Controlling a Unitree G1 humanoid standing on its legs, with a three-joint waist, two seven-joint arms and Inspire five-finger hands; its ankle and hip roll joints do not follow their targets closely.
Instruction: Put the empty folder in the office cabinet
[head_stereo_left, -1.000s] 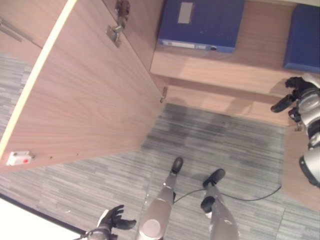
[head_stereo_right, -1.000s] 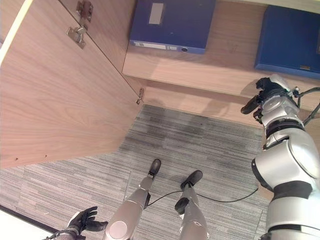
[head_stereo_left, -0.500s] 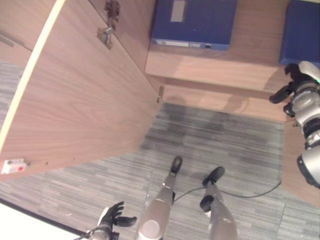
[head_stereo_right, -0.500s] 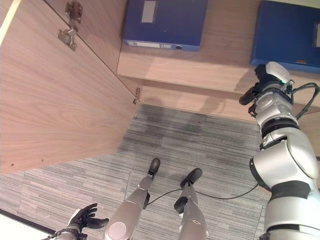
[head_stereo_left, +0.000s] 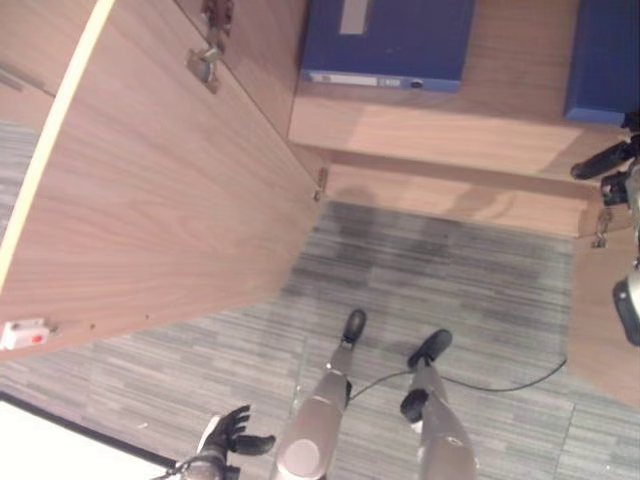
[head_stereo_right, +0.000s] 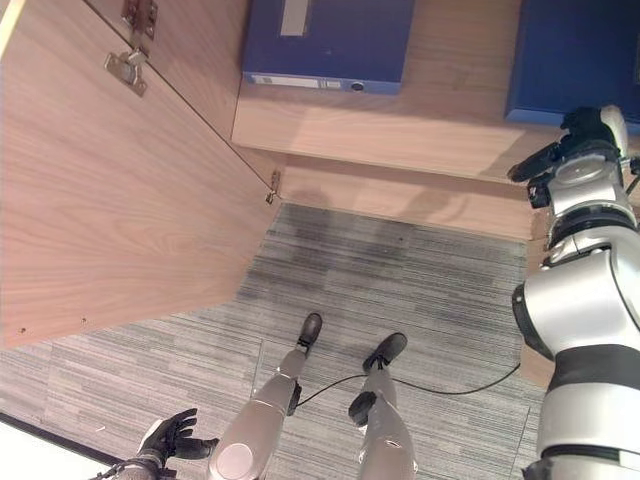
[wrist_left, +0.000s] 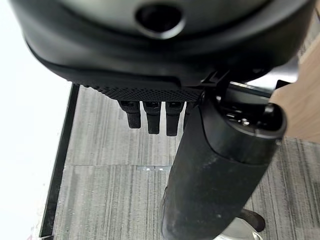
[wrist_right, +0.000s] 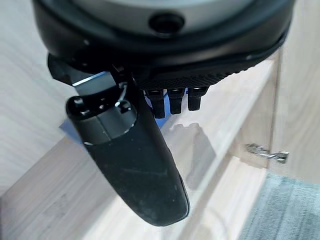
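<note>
Hovering at shelf's front edge, right hand (head_stereo_right: 578, 140) holds nothing, fingers loose, thumb out; right wrist view confirms empty hand just off shelf (wrist_right: 75, 200). Blue folder (head_stereo_right: 575, 60) lies flat on shelf (head_stereo_right: 420, 135) beside it, toward right end, not touched. Second blue folder (head_stereo_right: 325, 45) lies flat toward shelf's left end. Cabinet door (head_stereo_left: 160, 190) wide open. Left hand (head_stereo_left: 232, 440) low over carpet (head_stereo_left: 440, 270), fingers spread, empty. Judgement: folder placed and released; door closing possibly left.

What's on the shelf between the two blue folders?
Nothing. In the right eye view, bare wooden shelf separates the left blue folder from the right blue folder.
</note>
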